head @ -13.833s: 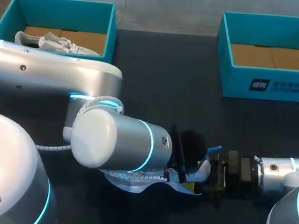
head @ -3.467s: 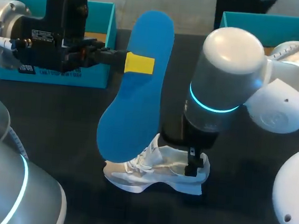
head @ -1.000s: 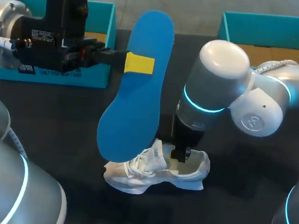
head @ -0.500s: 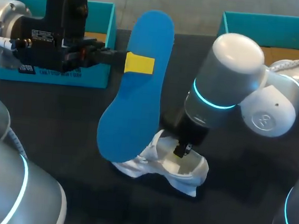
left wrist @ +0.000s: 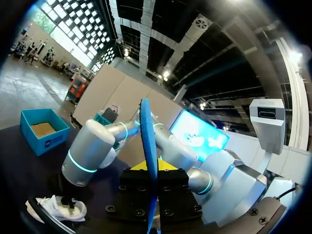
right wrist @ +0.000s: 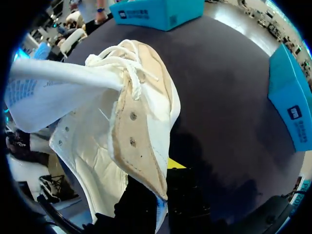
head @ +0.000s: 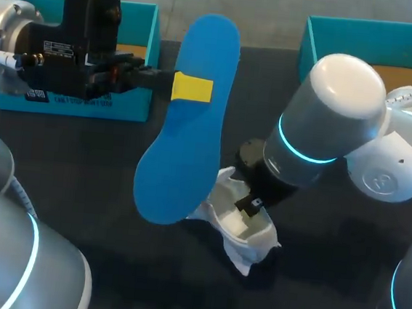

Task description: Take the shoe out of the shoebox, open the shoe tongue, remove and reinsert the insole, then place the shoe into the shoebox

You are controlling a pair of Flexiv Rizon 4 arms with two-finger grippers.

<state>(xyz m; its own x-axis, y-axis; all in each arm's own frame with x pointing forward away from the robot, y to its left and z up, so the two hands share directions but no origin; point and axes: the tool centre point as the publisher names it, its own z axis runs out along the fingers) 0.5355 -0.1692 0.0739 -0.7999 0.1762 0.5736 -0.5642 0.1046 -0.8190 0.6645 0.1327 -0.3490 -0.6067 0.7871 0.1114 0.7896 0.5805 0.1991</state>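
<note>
While the left end effector [head: 192,87] stays out of the way, clamped shut on the blue insole [head: 185,145] and holding it upright, high over the middle of the table [head: 82,150], the right arm works the shoe [head: 245,239]. That white shoe sits near the table's middle, a little toward the near edge, tipped up off its sole with the mouth gaping. The right end effector [head: 251,203] has a finger down inside the collar and one outside, pinching the shoe's side wall. From the right wrist, the laces [right wrist: 124,66] bunch ahead of the fingers and the lining lies bare. I'd say it's angling the opening to take the insole back. Both boxes wait: far-left shoebox [head: 134,107], far-right shoebox [head: 310,40].
</note>
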